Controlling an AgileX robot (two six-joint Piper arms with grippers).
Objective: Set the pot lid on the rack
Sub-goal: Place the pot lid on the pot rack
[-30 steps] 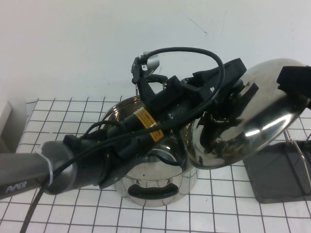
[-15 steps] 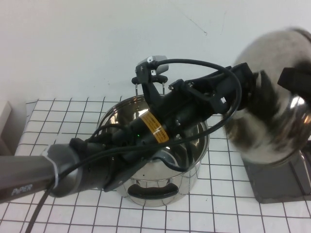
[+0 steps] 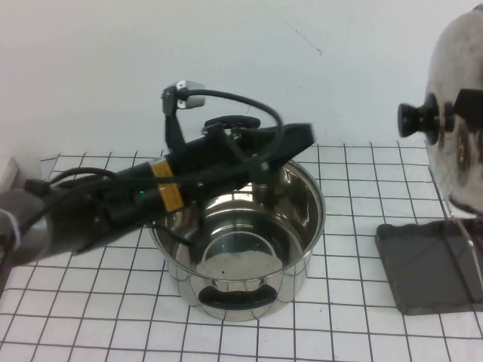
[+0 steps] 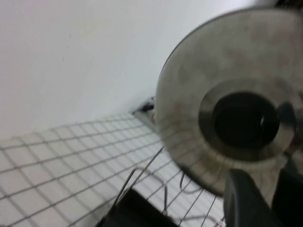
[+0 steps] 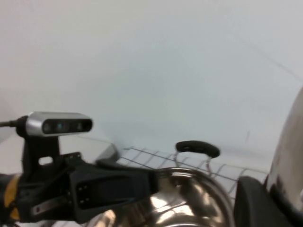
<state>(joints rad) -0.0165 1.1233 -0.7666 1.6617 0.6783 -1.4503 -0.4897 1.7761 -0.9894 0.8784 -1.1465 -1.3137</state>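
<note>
The pot lid (image 3: 460,151) stands on edge at the far right, above the rack (image 3: 423,264), with its black knob (image 3: 415,119) facing left. My right gripper (image 3: 466,113) is shut on the lid's rim; in the right wrist view one finger (image 5: 255,203) lies against the lid (image 5: 293,151). My left gripper (image 3: 296,139) is open and empty over the pot's far rim, well left of the lid. In the left wrist view the lid's knob shows above its fingers (image 4: 241,198), with the rack's wires (image 4: 151,175) below.
The deep steel pot (image 3: 249,241) with black handles stands at the table's middle, under my left arm. A white wall rises behind the checked table. A pale object (image 3: 7,173) sits at the far left edge.
My left gripper has let go of the lid's knob and drawn back left over the pot. The lid has swung upright and moved right, above the rack, held by the right gripper.
</note>
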